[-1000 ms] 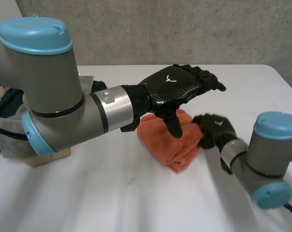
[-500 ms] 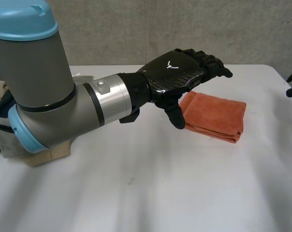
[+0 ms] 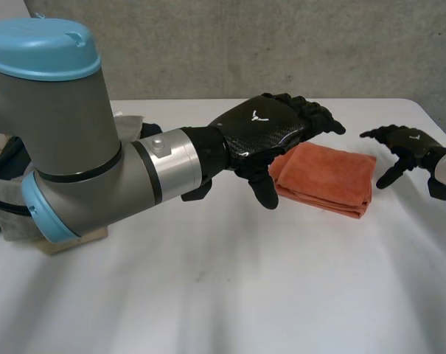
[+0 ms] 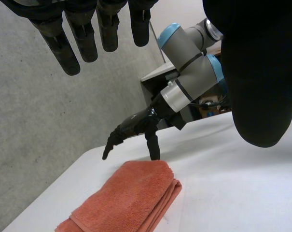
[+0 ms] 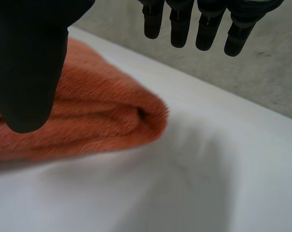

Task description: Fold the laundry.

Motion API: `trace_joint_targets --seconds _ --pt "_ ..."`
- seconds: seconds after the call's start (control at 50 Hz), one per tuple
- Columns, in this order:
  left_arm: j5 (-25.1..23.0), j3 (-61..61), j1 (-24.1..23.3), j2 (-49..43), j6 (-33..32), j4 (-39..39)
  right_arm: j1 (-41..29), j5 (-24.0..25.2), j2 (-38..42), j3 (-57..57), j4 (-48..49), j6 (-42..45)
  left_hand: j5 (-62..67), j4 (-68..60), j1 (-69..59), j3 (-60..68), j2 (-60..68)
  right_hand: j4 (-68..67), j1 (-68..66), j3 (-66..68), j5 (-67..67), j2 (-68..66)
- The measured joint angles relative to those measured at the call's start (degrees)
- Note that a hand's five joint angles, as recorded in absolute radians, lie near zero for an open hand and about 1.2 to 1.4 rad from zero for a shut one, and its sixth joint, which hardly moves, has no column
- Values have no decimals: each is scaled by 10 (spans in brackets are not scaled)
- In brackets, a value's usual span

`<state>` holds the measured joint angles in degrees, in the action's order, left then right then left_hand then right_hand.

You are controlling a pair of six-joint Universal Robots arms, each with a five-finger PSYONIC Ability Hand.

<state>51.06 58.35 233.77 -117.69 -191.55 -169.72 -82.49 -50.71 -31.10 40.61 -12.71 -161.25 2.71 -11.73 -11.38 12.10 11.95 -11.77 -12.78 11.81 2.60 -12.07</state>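
An orange towel [image 3: 326,178], folded into a small thick rectangle, lies flat on the white table [image 3: 230,287] right of centre. My left hand [image 3: 270,129] hovers above its near-left end, fingers straight and empty. My right hand [image 3: 399,147] floats just right of the towel, fingers relaxed, holding nothing. In the left wrist view the towel [image 4: 126,198] lies below my left hand [image 4: 261,72], with my right hand [image 4: 136,133] pointing down at its far end. The right wrist view has a folded corner of the towel [image 5: 97,121] beside my right hand [image 5: 25,63].
A grey cloth bag with dark laundry [image 3: 9,184] sits on a wooden block at the table's left edge. A concrete wall [image 3: 281,44] rises behind the table. My left arm [image 3: 97,184] reaches across the table's middle.
One second ago my right hand gripped the crumpled towel. It let go and swung away to the right, then came back open beside the towel, which now lies folded farther right.
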Motion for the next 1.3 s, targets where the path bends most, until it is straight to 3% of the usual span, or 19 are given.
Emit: trace_joint_targets --seconds 0.18,0.58,0.64,0.68,0.76,0.84,0.96,1.0,1.08,1.3 --pt "-1 7 -2 -4 0 -1 -14 -4 40 -29 -30 58 0 0 0 0 0 -2 -1 2 1 -2" --pt "-1 9 2 -8 0 0 -55 -25 69 -70 -15 52 0 0 0 0 0 -55 -41 57 54 -48" --pt "-1 11 3 -8 0 0 -59 -27 74 -76 -14 51 0 0 0 0 0 -231 -218 233 204 -231" --pt "-1 13 3 -8 0 -1 -62 -30 79 -84 -13 50 0 0 0 0 0 -443 -347 440 373 -438" --pt "-2 15 3 -8 0 -1 -66 -44 89 -102 -7 37 0 0 0 0 0 -546 -366 508 465 -482" --pt "-1 16 4 -9 0 -1 -67 -91 99 -135 25 -21 0 0 0 0 0 -555 -366 517 468 -496" --pt "-1 17 4 -10 0 0 -52 -198 117 -191 88 -132 0 0 0 0 0 -563 -366 524 487 -497" --pt "-1 18 5 -10 0 0 -48 -215 119 -198 93 -142 0 0 0 0 0 -564 -366 526 489 -503" --pt "-1 21 5 -10 0 0 -28 -303 139 -235 107 -168 0 0 0 0 0 -568 -366 536 490 -507" --pt "-1 25 7 -8 0 -1 -7 -361 170 -272 108 -162 0 0 0 0 0 -569 -366 537 490 -507"
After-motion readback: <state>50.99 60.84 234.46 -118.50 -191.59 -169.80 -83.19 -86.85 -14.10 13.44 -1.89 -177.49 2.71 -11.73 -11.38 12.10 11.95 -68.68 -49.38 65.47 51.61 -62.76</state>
